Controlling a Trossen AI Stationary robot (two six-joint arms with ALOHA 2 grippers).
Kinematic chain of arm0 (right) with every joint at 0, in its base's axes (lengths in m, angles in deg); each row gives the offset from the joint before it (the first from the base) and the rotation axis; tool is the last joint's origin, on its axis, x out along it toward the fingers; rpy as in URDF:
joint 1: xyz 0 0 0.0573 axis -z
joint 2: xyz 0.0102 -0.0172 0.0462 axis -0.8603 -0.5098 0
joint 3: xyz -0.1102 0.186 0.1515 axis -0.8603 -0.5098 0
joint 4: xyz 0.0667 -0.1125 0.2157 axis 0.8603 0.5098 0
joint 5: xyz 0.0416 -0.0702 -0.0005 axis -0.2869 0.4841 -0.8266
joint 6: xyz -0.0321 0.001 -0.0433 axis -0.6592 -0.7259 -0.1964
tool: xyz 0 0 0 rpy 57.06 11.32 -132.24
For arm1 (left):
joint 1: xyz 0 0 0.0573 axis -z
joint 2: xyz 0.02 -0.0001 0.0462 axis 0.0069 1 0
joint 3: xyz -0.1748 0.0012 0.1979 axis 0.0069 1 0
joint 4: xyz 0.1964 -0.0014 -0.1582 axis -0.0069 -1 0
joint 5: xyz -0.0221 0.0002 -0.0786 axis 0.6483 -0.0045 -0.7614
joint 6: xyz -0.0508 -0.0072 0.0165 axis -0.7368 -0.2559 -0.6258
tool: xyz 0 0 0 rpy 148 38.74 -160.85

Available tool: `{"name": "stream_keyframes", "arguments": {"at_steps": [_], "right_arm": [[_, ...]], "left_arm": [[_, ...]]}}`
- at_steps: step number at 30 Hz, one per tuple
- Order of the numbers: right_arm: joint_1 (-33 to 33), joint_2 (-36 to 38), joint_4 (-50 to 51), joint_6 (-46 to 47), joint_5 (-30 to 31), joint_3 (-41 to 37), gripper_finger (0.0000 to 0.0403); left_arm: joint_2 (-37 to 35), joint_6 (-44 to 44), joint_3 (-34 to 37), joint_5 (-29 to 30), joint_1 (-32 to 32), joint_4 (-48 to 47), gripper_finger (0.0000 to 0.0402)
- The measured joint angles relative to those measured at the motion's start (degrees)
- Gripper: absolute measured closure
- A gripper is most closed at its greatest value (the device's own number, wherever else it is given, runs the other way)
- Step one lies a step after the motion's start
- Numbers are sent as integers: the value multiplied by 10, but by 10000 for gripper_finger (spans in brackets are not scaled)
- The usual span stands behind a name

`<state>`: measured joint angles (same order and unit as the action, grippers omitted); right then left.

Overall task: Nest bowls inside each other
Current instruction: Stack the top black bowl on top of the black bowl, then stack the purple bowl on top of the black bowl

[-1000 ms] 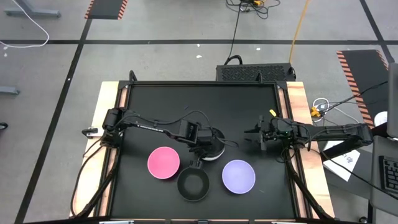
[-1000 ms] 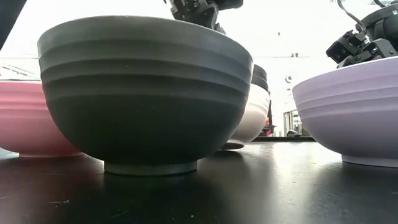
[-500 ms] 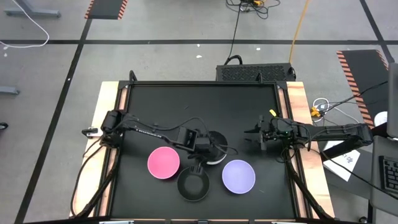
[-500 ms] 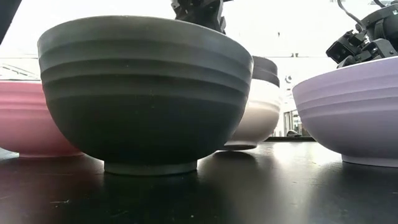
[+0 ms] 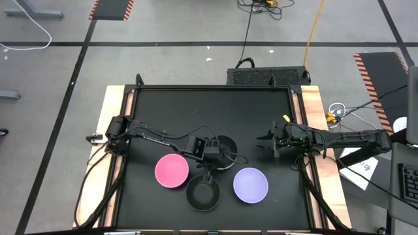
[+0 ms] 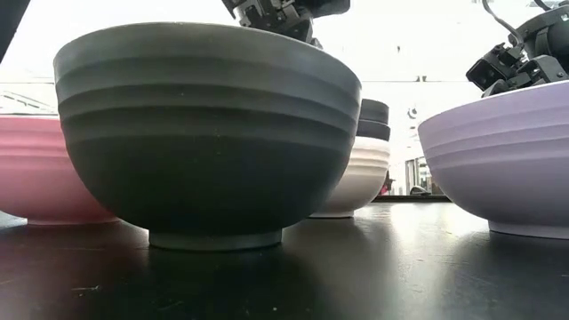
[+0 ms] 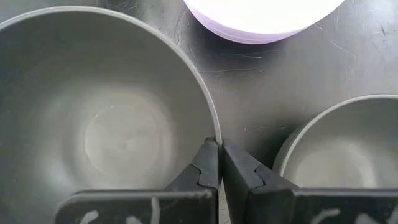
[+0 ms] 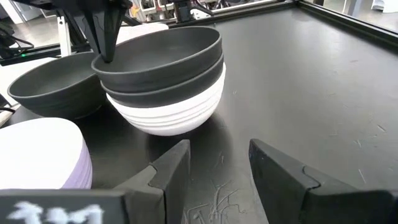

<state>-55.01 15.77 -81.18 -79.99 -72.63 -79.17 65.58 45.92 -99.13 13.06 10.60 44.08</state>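
Right now the left gripper (image 5: 210, 158) sits near the middle of the high view, its jaws pressed together on the rim of the top black bowl (image 8: 163, 50), as the left wrist view shows. That bowl rests inside a second black bowl (image 8: 171, 87), and both sit in the white bowl (image 8: 177, 115), a stack of three standing flat on the black worktop (image 5: 248, 111).

Just below the stack in the high view stands a lone black bowl (image 5: 202, 194), empty and upright, close to the stack but apart from it. To its left is the pink bowl (image 5: 172, 170), to its right the lavender bowl (image 5: 251, 185); the three form a shallow arc across the lower part of the frame. In the low view the lone black bowl fills the foreground, with the stack peeking out behind its right side.

Over on the right of the high view the right gripper (image 5: 269, 145) hangs above bare worktop, well apart from the stack. Its jaws stand apart with nothing between them.
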Motion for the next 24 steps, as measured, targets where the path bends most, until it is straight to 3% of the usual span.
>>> {"name": "stream_keyframes", "arguments": {"at_steps": [12, 24], "right_arm": [[0, 0, 0, 0, 0, 0, 245], [0, 0, 0, -2, 0, 0, 245]], "left_arm": [[0, -1, 0, 4, -1, 9, 362], [0, 2, 0, -9, -7, 12, 271]]}}
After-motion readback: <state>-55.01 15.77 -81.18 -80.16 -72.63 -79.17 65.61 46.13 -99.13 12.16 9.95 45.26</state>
